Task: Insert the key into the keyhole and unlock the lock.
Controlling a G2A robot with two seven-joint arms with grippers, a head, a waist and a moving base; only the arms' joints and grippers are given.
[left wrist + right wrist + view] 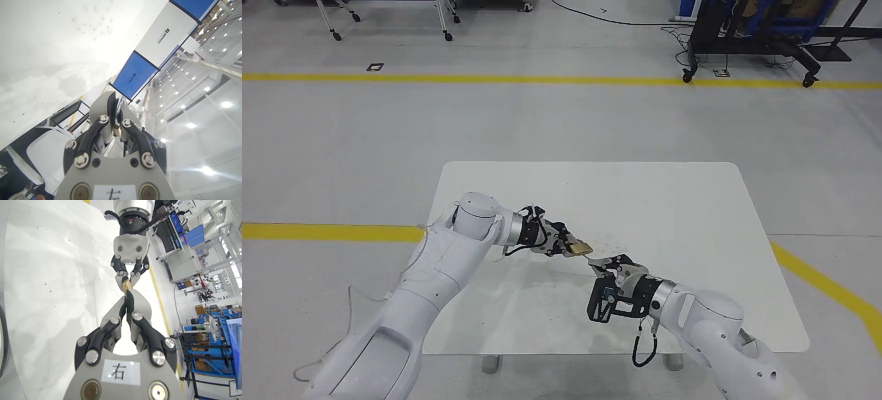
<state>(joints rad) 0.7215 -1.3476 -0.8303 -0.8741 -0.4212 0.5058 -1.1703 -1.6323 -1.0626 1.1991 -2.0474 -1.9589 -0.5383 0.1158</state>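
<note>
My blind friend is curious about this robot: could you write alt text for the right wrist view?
The right gripper, shut, meets the end of a brass padlock held by the left gripper above a white table.

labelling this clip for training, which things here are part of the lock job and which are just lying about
job: brass lock; left pincer shut on it; right pincer shut, tip at the lock
just about: wheeled frame; black cart; yellow floor line
</note>
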